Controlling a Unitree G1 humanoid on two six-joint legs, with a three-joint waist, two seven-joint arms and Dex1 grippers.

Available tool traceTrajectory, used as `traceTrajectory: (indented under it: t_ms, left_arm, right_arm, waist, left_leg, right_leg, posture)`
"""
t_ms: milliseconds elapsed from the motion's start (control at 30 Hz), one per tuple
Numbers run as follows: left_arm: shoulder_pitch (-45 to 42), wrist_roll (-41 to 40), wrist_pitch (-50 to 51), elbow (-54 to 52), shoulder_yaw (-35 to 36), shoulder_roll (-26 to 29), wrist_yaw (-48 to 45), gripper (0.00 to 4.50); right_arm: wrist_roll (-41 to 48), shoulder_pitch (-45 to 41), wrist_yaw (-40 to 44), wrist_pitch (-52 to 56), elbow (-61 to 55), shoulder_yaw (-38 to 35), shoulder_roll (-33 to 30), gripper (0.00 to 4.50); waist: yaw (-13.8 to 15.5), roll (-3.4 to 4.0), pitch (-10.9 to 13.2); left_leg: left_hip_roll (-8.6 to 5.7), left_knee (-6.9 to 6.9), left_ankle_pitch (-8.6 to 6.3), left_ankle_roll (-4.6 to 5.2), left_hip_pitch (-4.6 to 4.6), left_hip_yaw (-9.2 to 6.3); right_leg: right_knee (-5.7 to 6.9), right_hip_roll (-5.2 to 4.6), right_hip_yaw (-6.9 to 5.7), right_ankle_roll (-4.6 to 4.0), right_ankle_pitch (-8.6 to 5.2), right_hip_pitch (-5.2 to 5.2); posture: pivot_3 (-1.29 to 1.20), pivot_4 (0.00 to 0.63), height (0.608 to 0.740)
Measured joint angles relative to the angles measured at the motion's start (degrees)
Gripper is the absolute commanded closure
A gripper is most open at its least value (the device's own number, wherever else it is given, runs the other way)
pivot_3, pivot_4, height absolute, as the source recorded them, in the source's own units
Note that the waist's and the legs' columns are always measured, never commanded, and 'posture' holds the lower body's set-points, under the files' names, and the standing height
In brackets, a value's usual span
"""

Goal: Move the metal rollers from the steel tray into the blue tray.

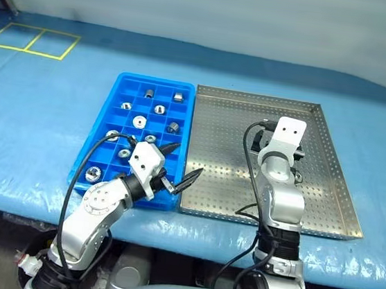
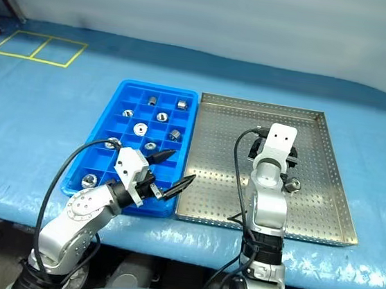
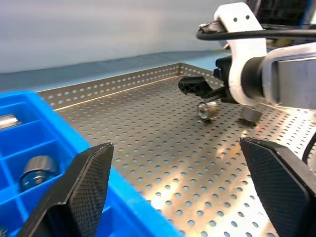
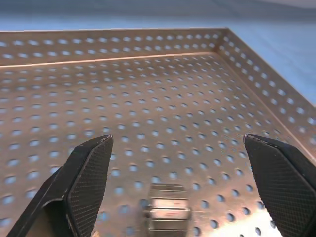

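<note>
Left gripper (image 1: 181,163) sits nearest, over the near right corner of the blue tray (image 1: 116,87) where it meets the steel tray (image 1: 332,143); its 2 black fingers are spread wide, nothing between them. Right gripper (image 4: 180,148) hangs low over the steel tray's perforated floor, jaws also wide apart and empty. 1 metal roller (image 4: 169,212) lies on the steel floor just ahead of the right gripper, between its fingertips but untouched. Other rollers (image 1: 140,121) rest in separate compartments of the blue tray, spread from the near rows to the far ones.
</note>
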Motion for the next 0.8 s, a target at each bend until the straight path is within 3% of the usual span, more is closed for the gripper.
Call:
traceTrajectory:
  t_ms: [200,467,800]
  left_arm:
    - [-0.31,0.4,-0.03,0.72,-2.28,-0.37,-0.38,0.0]
    - [-0.25,0.44,-0.04,0.72,-2.56,-0.56,-0.28,0.0]
    - [0.17,0.43,-0.03,0.72,-2.52,-0.99,0.09,0.0]
  right_arm:
    - [2.93,-2.3,0.6,-0.93,5.56,-3.0,1.15,0.03]
    - [4.85,-1.62,3.61,-0.83,7.26,-1.91,1.93,0.03]
    - [4.91,0.15,5.4,0.12,6.8,0.35,1.07,3.21]
  waist:
    - [-2.11,0.01,0.01]
    - [-2.43,0.03,0.02]
    - [-2.35,0.03,0.02]
  left_leg:
    - [0.01,0.02,0.01,0.0,0.19,-0.04]
    - [0.02,0.04,0.11,0.0,0.22,-0.2]
    - [0.02,0.06,0.12,0.0,0.21,-0.2]
  right_leg:
    - [0.43,0.04,0.05,-0.01,-0.05,-0.02]
    - [0.48,0.05,0.12,0.02,-0.14,-0.01]
    - [0.47,0.02,0.21,0.05,-0.12,-0.02]
  posture:
    - [0.19,0.15,0.74]
    - [0.2,0.15,0.74]
    - [0.2,0.15,0.74]
